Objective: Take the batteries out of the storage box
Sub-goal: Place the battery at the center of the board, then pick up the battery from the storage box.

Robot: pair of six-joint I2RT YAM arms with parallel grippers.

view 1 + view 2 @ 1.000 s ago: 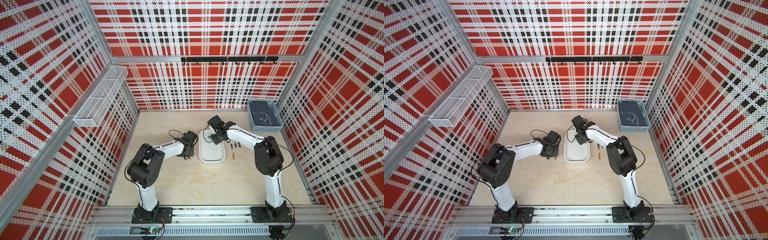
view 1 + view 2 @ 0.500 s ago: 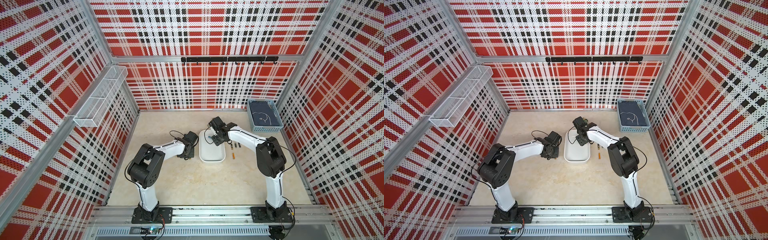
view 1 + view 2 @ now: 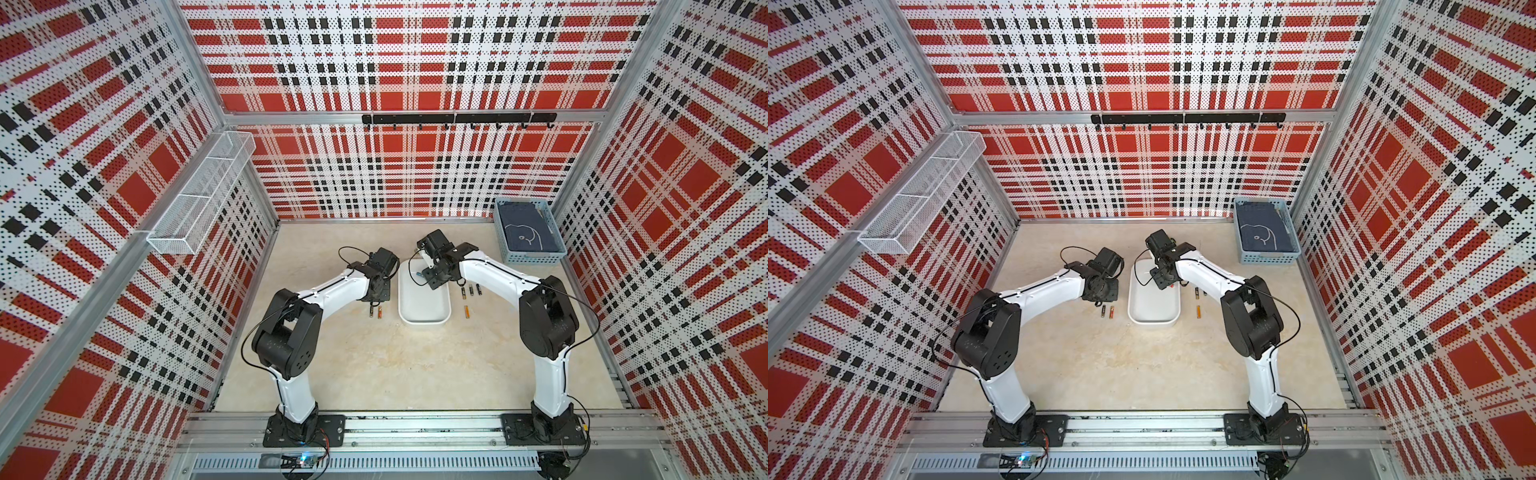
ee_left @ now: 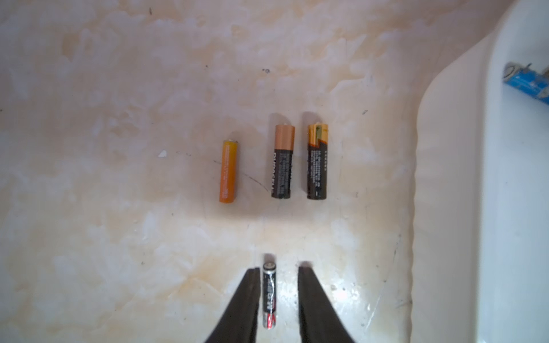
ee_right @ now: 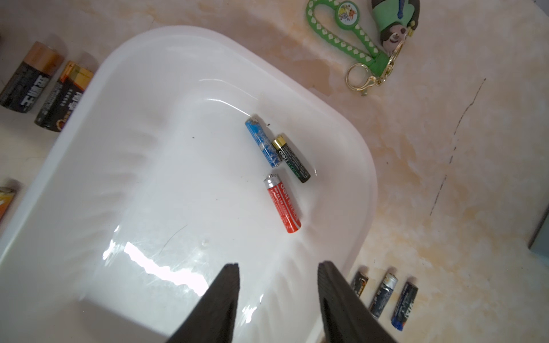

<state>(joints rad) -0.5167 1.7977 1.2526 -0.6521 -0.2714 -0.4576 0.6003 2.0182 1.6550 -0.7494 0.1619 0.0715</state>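
The white tray [image 3: 424,321] sits on the table [image 3: 395,365] between the two arms. Three batteries lie on its floor in the half away from the arm bases [image 3: 305,428]. A blue battery [image 5: 263,142] and a black battery with a gold end [image 5: 291,159] lie side by side and touching, with a red battery [image 5: 283,205] just beside them. The rest of the tray floor is bare and glossy. The right claw [image 5: 278,265] hangs over it with its fingers [image 5: 219,297] wide apart and nothing between them. On the left arm's side of the tray, the left claw [image 4: 279,269] is raised above the table with its fingers [image 4: 243,297] a narrow way apart. A slim black-and-red battery [image 4: 269,294] lies flat on the table below them, so it is not clamped. Just past it three more lie in a parallel row: an orange battery [image 4: 228,172], a copper-topped black battery [image 4: 282,161] and a black-and-gold battery [image 4: 318,161], the last nearest the tray's rim. On the right arm's side, three dark batteries [image 3: 471,290] lie in a row near the tray's long wall. A lone orange battery [image 3: 466,311] lies nearer the arm bases. A green keychain [image 5: 356,44] lies on the table past the tray's far end. A blue basket [image 3: 532,261] holding a dark cloth [image 3: 525,237] stands in the far right corner, well apart from the tray. A wire shelf [image 3: 203,195] hangs on the left wall. The wide stretch of table between the tray and the arm bases lies open.
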